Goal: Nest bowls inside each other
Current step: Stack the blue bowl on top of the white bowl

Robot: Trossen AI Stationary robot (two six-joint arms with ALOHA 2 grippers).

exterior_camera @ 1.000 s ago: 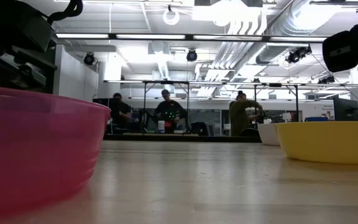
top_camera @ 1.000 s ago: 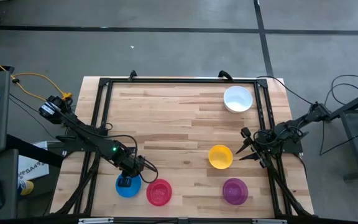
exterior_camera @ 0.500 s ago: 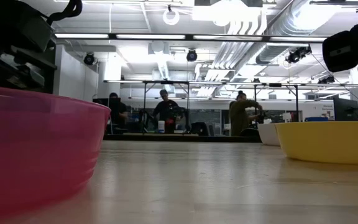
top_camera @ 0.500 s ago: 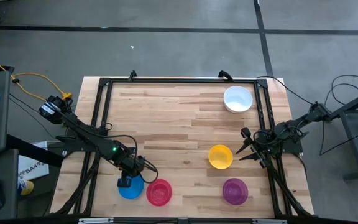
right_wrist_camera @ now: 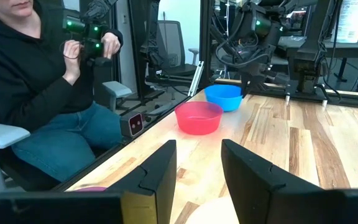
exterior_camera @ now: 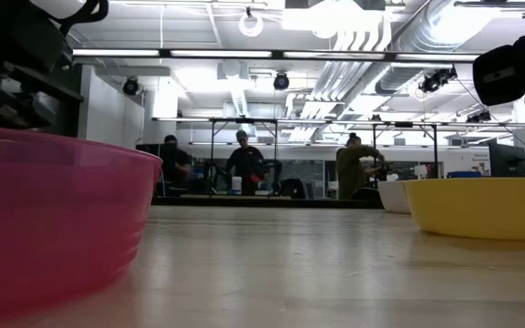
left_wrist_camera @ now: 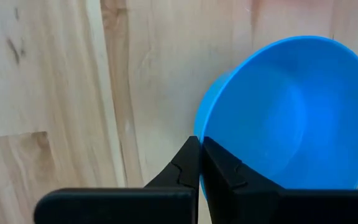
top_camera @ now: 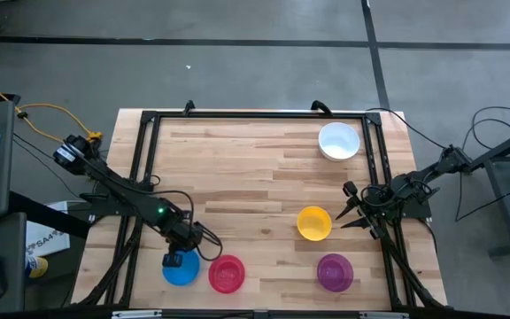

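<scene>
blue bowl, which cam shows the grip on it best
The left wrist view: the left gripper is shut on the blue bowl at its rim. The high view shows them small; the right wrist view shows the bowl far off; the low view misses it.

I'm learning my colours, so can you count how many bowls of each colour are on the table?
White bowl: 1
Yellow bowl: 1
Blue bowl: 1
Pinkish red bowl: 1
Purple bowl: 1
Total: 5 bowls
</scene>
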